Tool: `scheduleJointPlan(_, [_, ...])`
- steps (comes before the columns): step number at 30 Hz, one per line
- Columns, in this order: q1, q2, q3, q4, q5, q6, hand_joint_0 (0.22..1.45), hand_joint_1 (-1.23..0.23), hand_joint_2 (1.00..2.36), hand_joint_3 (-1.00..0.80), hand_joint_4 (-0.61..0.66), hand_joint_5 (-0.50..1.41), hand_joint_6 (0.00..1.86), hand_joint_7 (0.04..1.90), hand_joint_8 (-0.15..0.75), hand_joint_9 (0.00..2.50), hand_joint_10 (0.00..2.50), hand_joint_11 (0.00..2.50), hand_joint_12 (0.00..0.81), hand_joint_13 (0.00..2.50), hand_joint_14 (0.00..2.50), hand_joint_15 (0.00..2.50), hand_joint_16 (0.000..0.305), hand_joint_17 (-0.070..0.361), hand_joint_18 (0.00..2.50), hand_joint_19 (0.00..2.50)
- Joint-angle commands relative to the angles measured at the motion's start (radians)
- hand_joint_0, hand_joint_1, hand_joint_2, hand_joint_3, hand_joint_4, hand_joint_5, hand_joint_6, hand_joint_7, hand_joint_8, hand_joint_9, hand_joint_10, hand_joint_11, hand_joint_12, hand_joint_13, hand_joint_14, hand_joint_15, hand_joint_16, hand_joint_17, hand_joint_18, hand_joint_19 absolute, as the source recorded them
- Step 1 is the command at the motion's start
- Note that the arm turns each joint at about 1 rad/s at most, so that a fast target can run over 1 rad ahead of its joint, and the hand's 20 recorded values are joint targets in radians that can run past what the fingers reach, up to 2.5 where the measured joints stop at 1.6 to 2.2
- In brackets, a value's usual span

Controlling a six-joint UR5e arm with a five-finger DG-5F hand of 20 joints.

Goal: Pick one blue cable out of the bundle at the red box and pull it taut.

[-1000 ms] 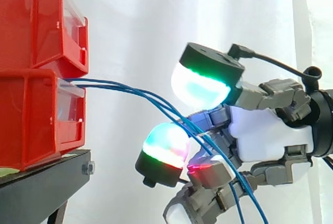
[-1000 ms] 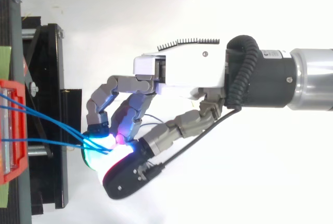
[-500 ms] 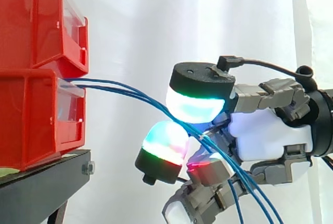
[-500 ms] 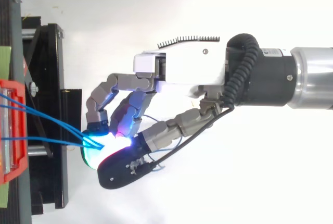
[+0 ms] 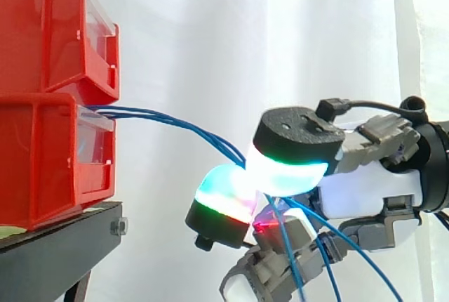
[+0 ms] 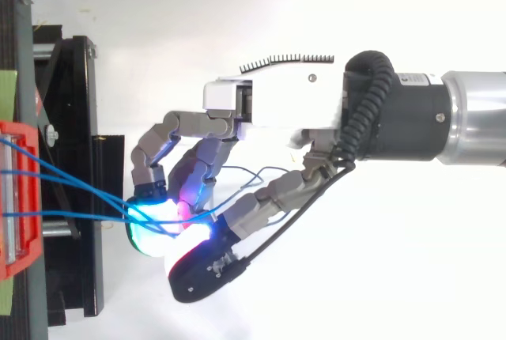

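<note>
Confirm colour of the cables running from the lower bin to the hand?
The cables are all blue. Side view shows it best, against the white curtain.

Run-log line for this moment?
phase: grasp | hand: shut on blue cables | cables: curve from lower red box to hand, not yet taut
</note>
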Motion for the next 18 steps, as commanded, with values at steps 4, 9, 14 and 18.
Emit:
scheduleJointPlan(4, [0.001,0.000,-0.001,-0.001,0.000,-0.002,0.75,-0.92,1.00,-0.50,0.12,-0.15,0.86,0.83,0.405,1.08,0.01,1.09,0.392,0.77,0.01,0.34,0.057,0.129,0.61,0.16])
scheduleJointPlan(9, [0.001,0.000,-0.001,-0.001,0.000,0.000,0.56,-0.89,1.00,-0.50,0.17,-0.15,0.88,0.89,0.410,1.06,0.01,1.07,0.402,0.74,0.01,0.36,0.058,0.131,0.58,0.22])
scheduleJointPlan(14, [0.000,0.000,-0.001,0.001,0.000,0.000,0.46,-0.72,1.00,-0.50,0.16,-0.14,0.89,0.82,0.449,1.09,0.00,1.05,0.435,0.75,0.01,0.35,0.065,0.147,0.60,0.25])
scheduleJointPlan(18, [0.000,0.000,-0.001,-0.001,0.000,-0.002,0.55,-0.63,1.00,-0.50,0.12,-0.15,0.89,0.85,0.417,1.08,0.01,1.04,0.409,0.73,0.01,0.36,0.059,0.132,0.54,0.30])
